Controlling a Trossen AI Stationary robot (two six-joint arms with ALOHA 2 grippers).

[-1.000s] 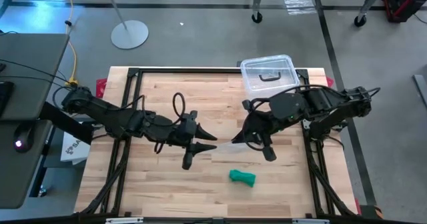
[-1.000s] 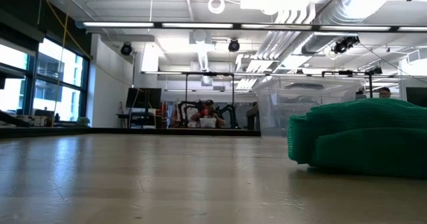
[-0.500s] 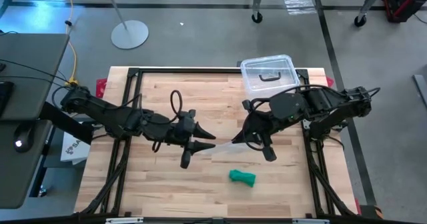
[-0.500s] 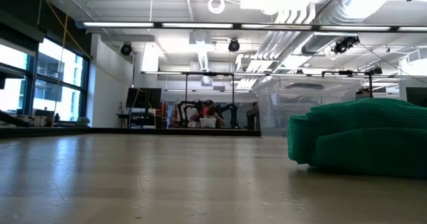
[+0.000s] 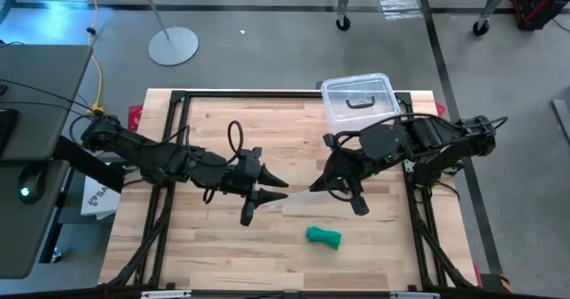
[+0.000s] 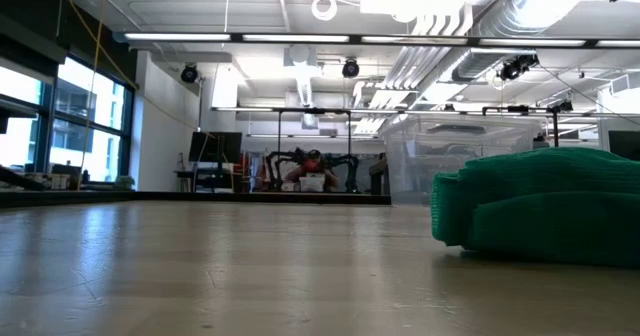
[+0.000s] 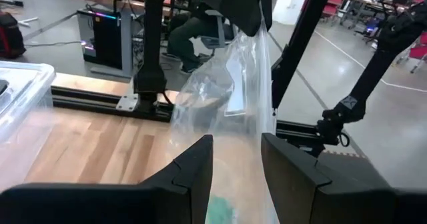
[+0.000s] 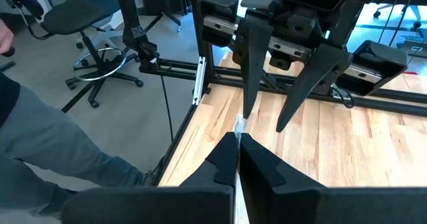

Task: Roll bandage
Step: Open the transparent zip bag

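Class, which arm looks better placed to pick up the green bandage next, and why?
Probably the left: its end effector stands open, while the right end effector is shut on the plastic bag. The bandage lies loose on the table.

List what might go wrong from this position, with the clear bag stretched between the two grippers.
1. The right gripper pinches only a thin edge of the crinkly clear plastic bag; it may slip or tear.
2. The left gripper has its fingers open around the bag and could miss.
3. The small green rolled bandage lies on the wooden table below; a dropped bag might nudge it.
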